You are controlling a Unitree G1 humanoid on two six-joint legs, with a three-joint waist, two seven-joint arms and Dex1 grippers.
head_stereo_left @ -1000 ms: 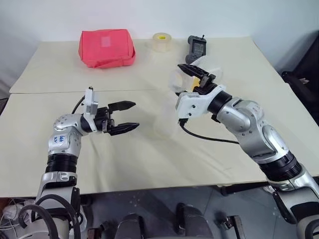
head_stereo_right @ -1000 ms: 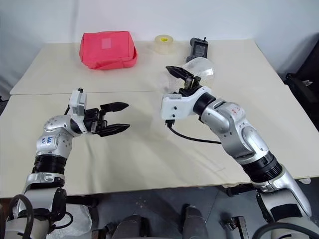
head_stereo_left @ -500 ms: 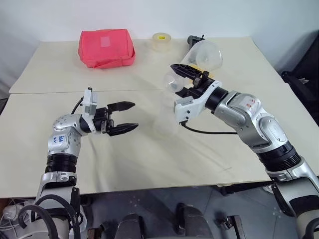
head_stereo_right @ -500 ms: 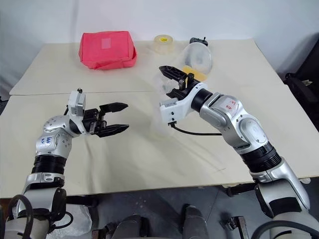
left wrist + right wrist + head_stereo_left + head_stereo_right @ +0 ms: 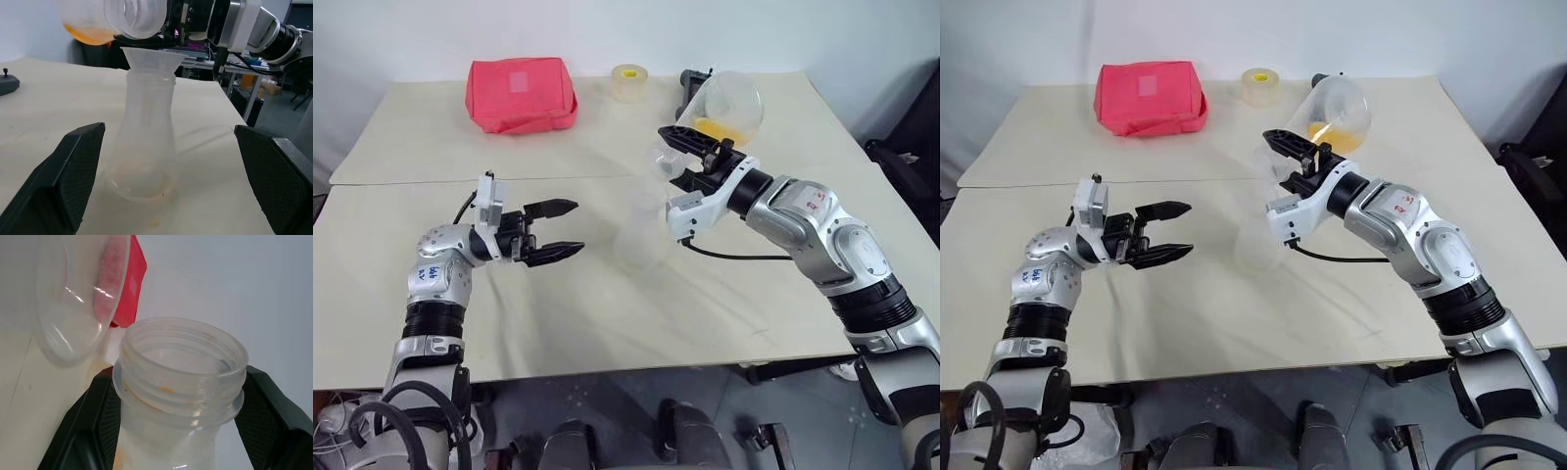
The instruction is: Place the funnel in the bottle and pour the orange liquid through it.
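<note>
Wide beige table [image 5: 440, 323], two sheets butted along a seam across the middle

At the far edge, well apart from the work: flat red fabric pouch [image 5: 521, 93], clear tape roll with a yellow core [image 5: 629, 81], dark grey handheld controller [image 5: 687, 90]

Upright near the table's middle: transparent colourless conical flask, the bottle [image 5: 145, 142], wide round base flat on the table, long axis vertical, narrow neck pointing straight up

Seated in that neck: small transparent colourless plastic funnel [image 5: 152, 56], flared cone opening upward, stem down inside the neck and hidden, axis in line with the bottle's

Held above and just behind the funnel: clear round-bodied plastic container with a threaded neck [image 5: 729, 102], tipped onto its side, long axis near level, open mouth [image 5: 183, 364] pointing toward the funnel's rim and hanging right over it, body pointing away toward the far edge

Pooled in the low side of that tipped body: small amount of translucent yellow-orange liquid [image 5: 1324, 129], short of the mouth

Right claw [image 5: 698, 157] clamped tight on the container's neck, one black finger on each side

Left claw [image 5: 557, 232] spread wide, gripping nothing, pointing level toward the bottle from the robot's left, fingers either side of it in the wrist view yet apart from the glass
</note>
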